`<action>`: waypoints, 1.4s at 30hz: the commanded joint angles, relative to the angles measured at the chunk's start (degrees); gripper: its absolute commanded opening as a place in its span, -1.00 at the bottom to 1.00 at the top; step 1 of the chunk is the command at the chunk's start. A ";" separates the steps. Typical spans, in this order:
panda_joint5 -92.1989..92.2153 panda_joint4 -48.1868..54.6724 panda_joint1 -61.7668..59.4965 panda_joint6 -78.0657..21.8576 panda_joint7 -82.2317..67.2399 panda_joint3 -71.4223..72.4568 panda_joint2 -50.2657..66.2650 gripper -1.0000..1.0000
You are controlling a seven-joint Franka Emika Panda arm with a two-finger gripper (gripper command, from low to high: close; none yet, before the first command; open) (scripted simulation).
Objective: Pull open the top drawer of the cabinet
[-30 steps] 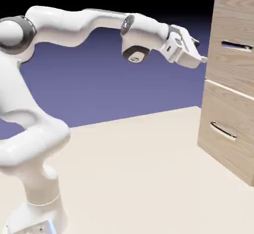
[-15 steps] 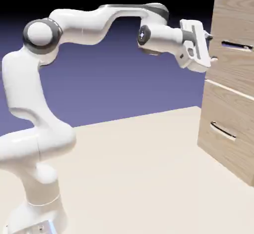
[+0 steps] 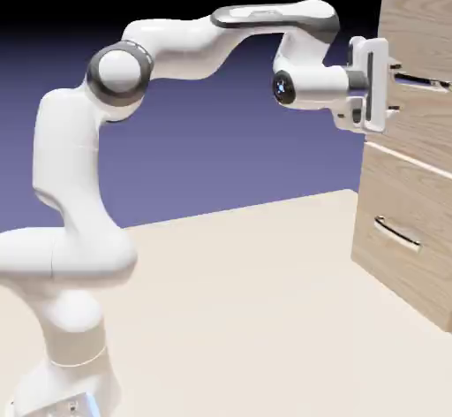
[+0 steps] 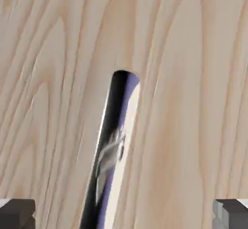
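The cabinet [image 3: 413, 18] is a tall light wood-grain box at the exterior view's right edge. Its top drawer [image 3: 425, 119] looks closed, flush with the cabinet face, and carries a short dark bar handle [image 3: 424, 83]. My gripper [image 3: 394, 90] is level with that handle and right in front of the drawer face, pointing at it. In the hand view the wood of the top drawer [image 4: 193, 77] fills the frame. The dark handle [image 4: 114, 140] runs from the middle down to the bottom edge. It lies between my two grey fingertips [image 4: 17, 214], which stand wide apart, open and not touching it.
Below the top drawer is the lower drawer [image 3: 402, 265] with a curved handle [image 3: 396, 233]. The white arm arches from the lower left across the view. The beige table [image 3: 247, 318] spreads beneath it.
The arm has stretched to the right and the hand has levelled out. The gripper has moved from left of the cabinet's edge up to the top drawer's handle, staying open.
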 commanded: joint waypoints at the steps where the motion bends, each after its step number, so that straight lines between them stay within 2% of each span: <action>1: 2.49 1.25 -1.95 0.01 -0.69 1.87 0.11 0.00; 4: 6.09 3.05 -4.76 0.01 -1.68 4.55 0.27 0.00; 12: -6.67 18.18 -20.71 3.83 13.08 18.78 -8.19 0.00; 13: -6.67 18.18 -20.71 3.83 13.08 18.78 -8.19 -1.00; 30: 11.13 -7.14 12.42 -2.09 -8.52 -11.07 4.78 -1.00; 42: 13.49 -17.63 37.33 -3.82 -11.96 -34.53 6.02 -1.00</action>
